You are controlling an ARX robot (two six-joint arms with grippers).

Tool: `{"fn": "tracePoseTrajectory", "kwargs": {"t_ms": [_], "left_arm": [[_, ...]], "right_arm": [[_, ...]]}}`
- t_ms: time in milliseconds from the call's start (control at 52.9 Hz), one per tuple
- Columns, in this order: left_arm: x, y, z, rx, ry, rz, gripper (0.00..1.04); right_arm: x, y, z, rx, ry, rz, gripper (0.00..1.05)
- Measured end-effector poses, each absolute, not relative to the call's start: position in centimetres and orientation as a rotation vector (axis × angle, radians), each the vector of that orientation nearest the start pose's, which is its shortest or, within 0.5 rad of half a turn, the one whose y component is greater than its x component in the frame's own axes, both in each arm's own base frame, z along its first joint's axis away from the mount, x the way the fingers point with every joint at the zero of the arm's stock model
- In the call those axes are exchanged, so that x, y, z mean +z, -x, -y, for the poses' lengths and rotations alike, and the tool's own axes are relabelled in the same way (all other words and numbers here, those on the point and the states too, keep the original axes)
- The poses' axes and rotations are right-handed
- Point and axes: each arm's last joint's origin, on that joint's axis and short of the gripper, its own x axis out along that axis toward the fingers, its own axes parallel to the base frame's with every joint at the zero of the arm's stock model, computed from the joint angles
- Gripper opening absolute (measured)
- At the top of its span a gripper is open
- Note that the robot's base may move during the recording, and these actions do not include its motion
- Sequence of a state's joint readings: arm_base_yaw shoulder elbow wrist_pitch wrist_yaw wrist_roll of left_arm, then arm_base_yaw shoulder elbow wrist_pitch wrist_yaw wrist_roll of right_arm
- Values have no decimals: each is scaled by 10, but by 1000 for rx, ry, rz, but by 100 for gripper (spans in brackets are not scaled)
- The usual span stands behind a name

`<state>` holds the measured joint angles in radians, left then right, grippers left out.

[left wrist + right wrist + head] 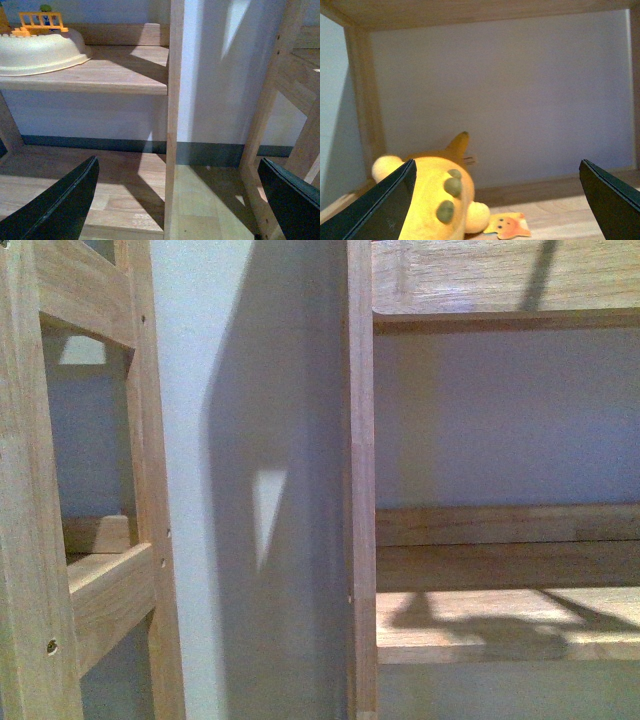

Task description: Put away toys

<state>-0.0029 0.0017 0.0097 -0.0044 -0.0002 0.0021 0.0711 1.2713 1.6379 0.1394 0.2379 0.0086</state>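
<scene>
The plush (437,200) is lying on a wooden shelf (570,212), pushed toward the shelf's back corner beside a pale wood upright (366,100). It is soft and rounded, orange-yellow, with olive spots and a pointed tuft rising toward the wall (520,100). A small orange card tag (509,226) is lying flat on the boards, touching the plush. Away from the upright, the shelf is running on as bare planks, and the board above is leaving tall open room over the toy.

The right gripper (495,210) is facing the plush with its jaws spread wide, gripping nothing; one dark finger (375,210) is showing in front of the plush.

The left gripper (175,200) is also holding its jaws wide and carrying nothing. It is pointing at a slim wooden post (172,120) with bare floor beside it. A cream, smooth-rimmed basin (40,50) is sitting on a board to one side of that post, with an orange plastic fence piece (40,21) sticking up from it.

The front view is showing only wooden frames (360,480) with some rounded edges, and a plain wall between them.
</scene>
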Motion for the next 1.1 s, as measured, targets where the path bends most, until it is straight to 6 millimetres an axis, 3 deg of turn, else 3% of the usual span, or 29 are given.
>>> {"fn": "tracePoseTrajectory", "kwargs": {"t_ms": [227, 491, 699, 794, 1096], "left_arm": [[166, -97, 0, -3, -2, 4, 99], [166, -97, 0, -3, -2, 4, 99], [166, -97, 0, -3, -2, 4, 99], [166, -97, 0, -3, -2, 4, 99], [166, -97, 0, -3, -2, 4, 99]], "right_arm": [[523, -189, 10, -252, -52, 484, 98], [480, -147, 26, -238, -41, 432, 98], [430, -117, 34, -167, -91, 373, 98], [396, -108, 31, -148, -124, 333, 98], [309, -102, 8, -107, -190, 206, 98]]}}
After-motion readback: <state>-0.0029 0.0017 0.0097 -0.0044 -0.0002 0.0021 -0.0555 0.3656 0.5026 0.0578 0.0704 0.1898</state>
